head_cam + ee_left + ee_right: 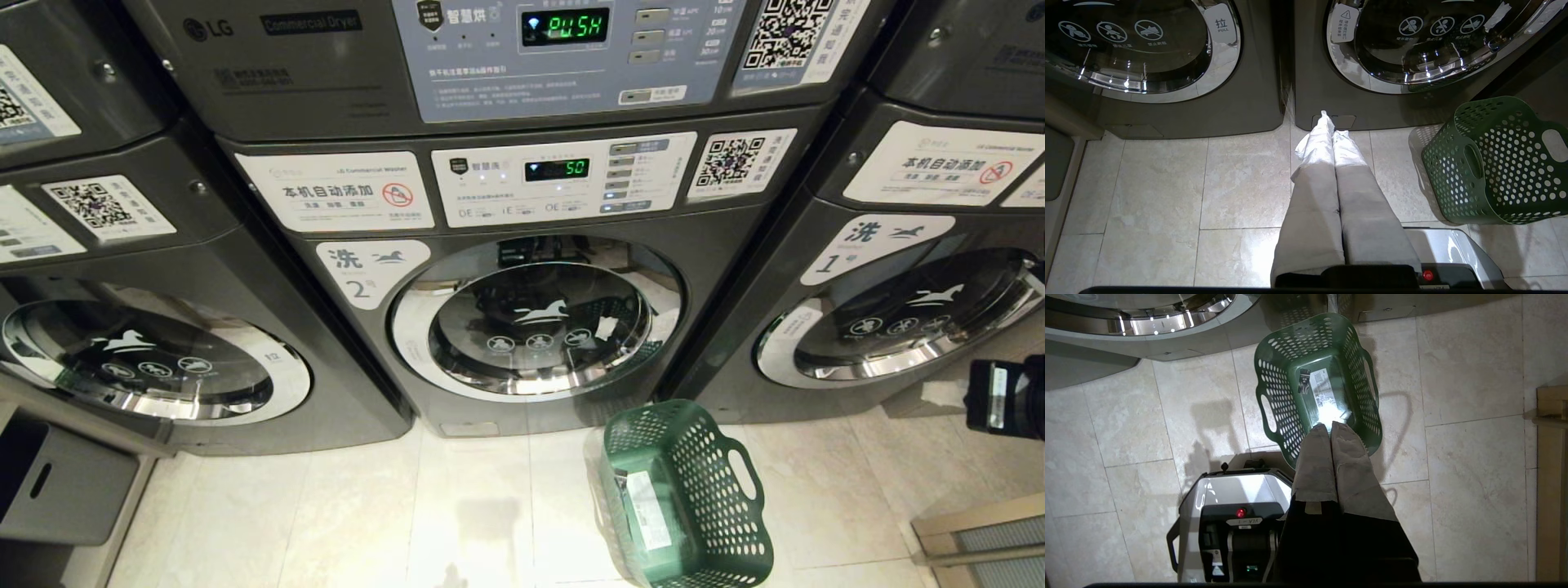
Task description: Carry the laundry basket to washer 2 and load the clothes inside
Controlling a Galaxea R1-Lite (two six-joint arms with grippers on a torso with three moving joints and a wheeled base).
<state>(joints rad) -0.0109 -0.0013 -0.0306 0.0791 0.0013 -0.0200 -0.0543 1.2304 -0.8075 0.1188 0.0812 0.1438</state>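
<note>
A: Cloth-covered fingers (pixel 1327 457) of the right gripper (pixel 1331 430) are sitting nearest the lens in the right wrist view, pressed together and holding nothing. Where is the basket lying from them?

B: Right under the tips and a little ahead of them. That green plastic rectangular laundry basket with round-holed sides (pixel 1284 416) is standing on the pale tiled floor (pixel 1470 465), and its long axis is running away from the gripper toward the dark grey front-loading washer marked "2" (pixel 539 322). One loop handle is lying to each side of the fingers.

A: Are the clothes lying inside?

B: I am seeing only the bare green base with its white sticker (pixel 1325 388). No fabric is showing, so I am judging that the basket is already empty. The chrome-ringed door of the washer is looking closed, and behind the dark glass I cannot tell what is inside.

A: And the left gripper (pixel 1331 126)?

B: Its white-wrapped fingers are closed as well, empty, hanging above the floor in front of the washer's base. From it the basket is lying well off to its right side, so the right arm is the nearer one for any coming move on the basket.
</note>
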